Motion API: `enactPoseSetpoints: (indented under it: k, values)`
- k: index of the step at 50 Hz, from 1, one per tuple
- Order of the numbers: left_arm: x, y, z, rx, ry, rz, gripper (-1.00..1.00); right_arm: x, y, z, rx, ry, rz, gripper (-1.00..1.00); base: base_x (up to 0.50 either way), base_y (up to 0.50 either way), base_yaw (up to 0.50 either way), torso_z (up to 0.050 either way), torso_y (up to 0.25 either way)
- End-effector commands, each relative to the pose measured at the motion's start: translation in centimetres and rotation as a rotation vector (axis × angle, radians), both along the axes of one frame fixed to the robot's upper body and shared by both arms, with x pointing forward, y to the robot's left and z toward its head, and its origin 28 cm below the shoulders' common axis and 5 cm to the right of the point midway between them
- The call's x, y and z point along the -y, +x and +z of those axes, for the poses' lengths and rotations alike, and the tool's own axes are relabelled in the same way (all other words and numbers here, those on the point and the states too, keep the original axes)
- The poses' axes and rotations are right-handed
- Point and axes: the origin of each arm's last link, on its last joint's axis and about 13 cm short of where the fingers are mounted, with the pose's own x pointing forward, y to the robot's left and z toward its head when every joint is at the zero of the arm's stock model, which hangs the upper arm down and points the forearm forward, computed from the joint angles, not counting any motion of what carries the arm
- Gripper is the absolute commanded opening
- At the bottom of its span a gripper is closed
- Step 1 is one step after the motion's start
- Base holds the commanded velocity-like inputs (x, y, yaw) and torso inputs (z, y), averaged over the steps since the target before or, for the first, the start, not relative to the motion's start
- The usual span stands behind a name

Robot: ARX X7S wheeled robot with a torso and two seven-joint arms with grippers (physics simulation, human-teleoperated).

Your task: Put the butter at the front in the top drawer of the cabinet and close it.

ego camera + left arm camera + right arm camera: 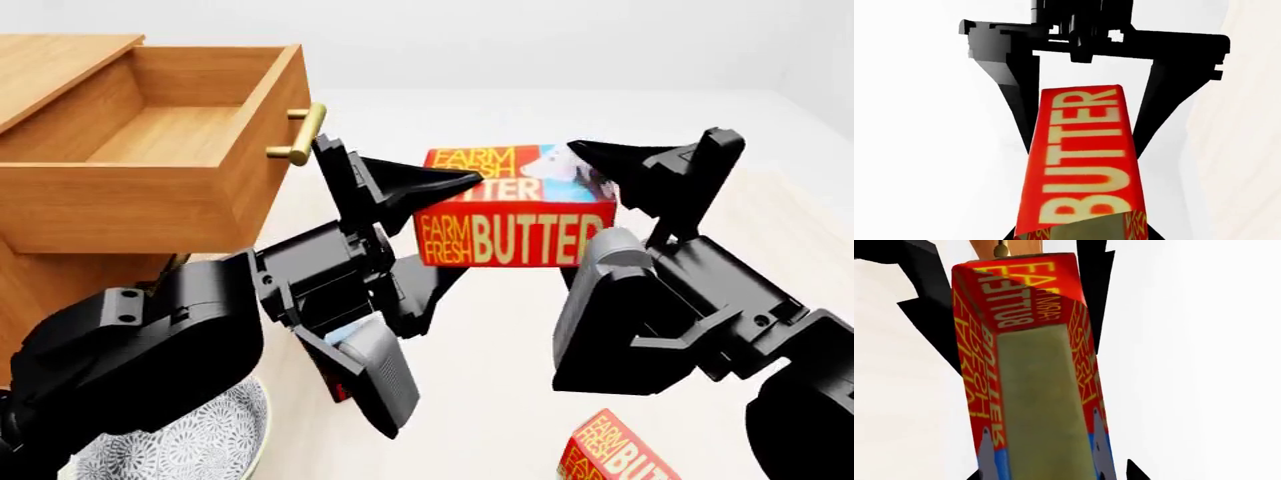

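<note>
Butter (514, 220) held between left claw (441, 230) and right claw (607, 185)

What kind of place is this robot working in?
Probably a simulated kitchen-style tabletop, rendered rather than real. A wooden cabinet stands with its top drawer pulled open, a carton of butter sits between both end effectors, and a patterned bowl rests on the pale table.

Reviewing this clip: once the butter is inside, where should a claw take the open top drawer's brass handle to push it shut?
Grip the brass handle at mid-bar, coming from the drawer's front. The bar stands off the face of the top drawer on posts, leaving room behind for claw fingers.
</note>
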Motion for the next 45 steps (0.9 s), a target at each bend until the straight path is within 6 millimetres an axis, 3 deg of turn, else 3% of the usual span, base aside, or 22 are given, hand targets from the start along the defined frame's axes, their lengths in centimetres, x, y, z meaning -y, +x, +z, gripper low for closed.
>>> enactPoseSetpoints:
  k: [1,13,28,34,45]
  values:
    - [-0.2,-1.2,0.9,-0.015,-0.054,-0.026,-1.0,0.9,-0.5,0.9,0.146,0.047,-0.048,1.0,0.0,0.0,0.0,0.0,0.01]
    - [-1.3,-2.1,1.6,-0.039,-0.068,0.056,-1.0,2.7,-1.3,0.2,0.155,0.09,-0.144,1.0,0.0,0.0,0.0,0.001,0.001]
    - [-1.8,-4.1,3.7,-0.109,-0.148,0.204,-1.0,3.3,-1.6,-0.3,0.149,0.12,-0.204,1.0,0.0,0.0,0.0,0.001,0.001]
    - [-1.5,-5.6,4.9,-0.253,-0.261,0.249,-1.0,3.3,-1.3,-1.0,0.1,0.139,-0.251,1.0,0.0,0.0,0.0,0.0,0.002]
    - [-0.8,-8.0,6.4,-0.529,-0.443,0.279,-1.0,2.3,-1.1,-1.9,0.035,0.36,-0.274,1.0,0.0,0.0,0.0,0.0,0.001]
